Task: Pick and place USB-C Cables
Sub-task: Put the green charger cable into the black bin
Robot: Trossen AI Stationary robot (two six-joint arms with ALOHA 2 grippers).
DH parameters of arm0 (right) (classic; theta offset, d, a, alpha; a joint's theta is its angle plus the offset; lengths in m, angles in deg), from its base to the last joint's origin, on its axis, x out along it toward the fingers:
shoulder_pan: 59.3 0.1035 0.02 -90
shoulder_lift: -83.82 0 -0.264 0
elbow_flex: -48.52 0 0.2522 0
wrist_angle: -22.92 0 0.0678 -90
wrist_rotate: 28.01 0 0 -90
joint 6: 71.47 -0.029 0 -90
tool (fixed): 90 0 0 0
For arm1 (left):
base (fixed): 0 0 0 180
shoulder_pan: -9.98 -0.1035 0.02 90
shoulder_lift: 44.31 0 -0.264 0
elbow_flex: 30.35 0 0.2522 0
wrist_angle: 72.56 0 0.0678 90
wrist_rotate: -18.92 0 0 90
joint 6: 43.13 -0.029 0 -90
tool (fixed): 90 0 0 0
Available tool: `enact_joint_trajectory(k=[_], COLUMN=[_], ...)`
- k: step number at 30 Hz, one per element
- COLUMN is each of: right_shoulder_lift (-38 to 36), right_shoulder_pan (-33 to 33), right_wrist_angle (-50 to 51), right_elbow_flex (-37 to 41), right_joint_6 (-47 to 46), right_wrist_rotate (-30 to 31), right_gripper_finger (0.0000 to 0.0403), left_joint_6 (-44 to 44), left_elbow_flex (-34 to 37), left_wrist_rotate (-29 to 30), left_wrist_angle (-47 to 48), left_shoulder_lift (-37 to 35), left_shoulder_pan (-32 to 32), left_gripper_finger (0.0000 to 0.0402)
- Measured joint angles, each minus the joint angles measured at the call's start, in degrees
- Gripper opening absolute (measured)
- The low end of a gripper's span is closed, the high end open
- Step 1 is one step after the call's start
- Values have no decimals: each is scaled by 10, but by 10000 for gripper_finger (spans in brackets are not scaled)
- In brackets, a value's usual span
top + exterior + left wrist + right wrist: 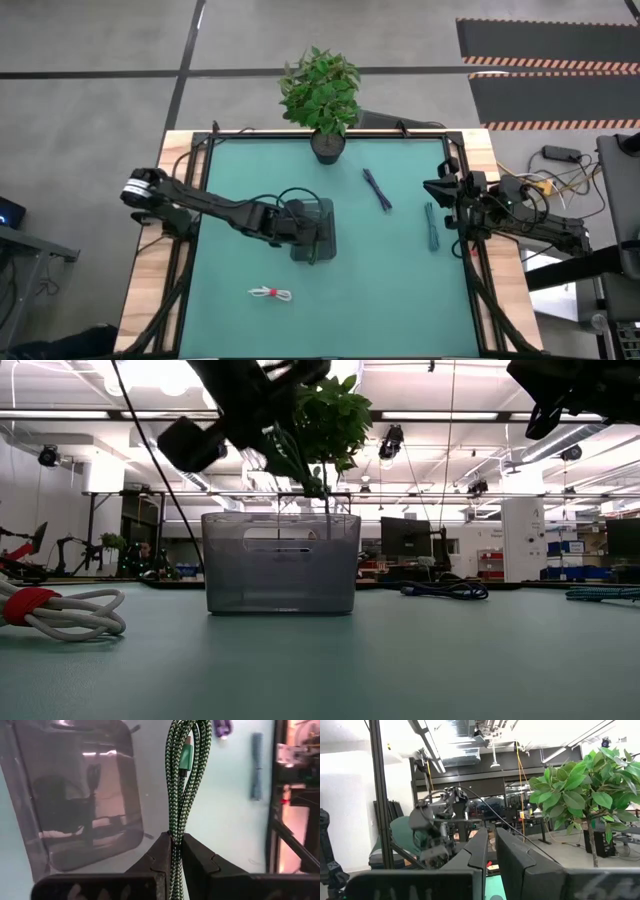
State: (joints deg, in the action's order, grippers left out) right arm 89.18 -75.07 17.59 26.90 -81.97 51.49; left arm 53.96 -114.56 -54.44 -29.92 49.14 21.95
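My left gripper (305,232) is over the grey see-through tray (322,215) and is shut on a green-and-black braided cable bundle (186,780). In the low view the tray (280,565) stands on the mat under that arm. The white cable with a red band (270,293) lies flat near the near edge and shows close up in the low view (60,612). The dark blue cable (377,188) and the teal cable (432,226) lie flat on the mat's right half. My right gripper (491,862) waits shut, raised at the table's right edge (440,190). My left gripper pinches the green braided bundle between its two fingers (160,852), across several strands side by side (176,832). The looped end with a green plug (186,755) reaches out past the fingertips. The bundle is lifted clear, above the tray.
A potted plant (322,95) stands at the middle of the far edge. Black frame rails (190,250) run along the left and right sides of the teal mat. The dark blue and teal cables lie between the tray and the right arm.
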Motion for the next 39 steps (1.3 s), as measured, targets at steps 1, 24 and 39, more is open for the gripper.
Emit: enact_joint_trajectory(k=[1,24,39], right_shoulder_lift=[0,0,0], right_shoulder_pan=[0,0,0], right_wrist_angle=[0,58,114], right_elbow_flex=[0,-26,-51], right_joint_6=[0,-15,-25], right_wrist_rotate=[0,0,0], right_gripper_finger=[27,27,27], left_joint_6=[1,-108,-207], left_elbow_flex=[0,0,0], left_wrist_rotate=[-1,-17,-32], left_wrist_angle=[-1,2,3], left_shoulder_lift=[5,10,6], left_shoulder_pan=[0,-54,-52], left_gripper_finger=[15,15,15])
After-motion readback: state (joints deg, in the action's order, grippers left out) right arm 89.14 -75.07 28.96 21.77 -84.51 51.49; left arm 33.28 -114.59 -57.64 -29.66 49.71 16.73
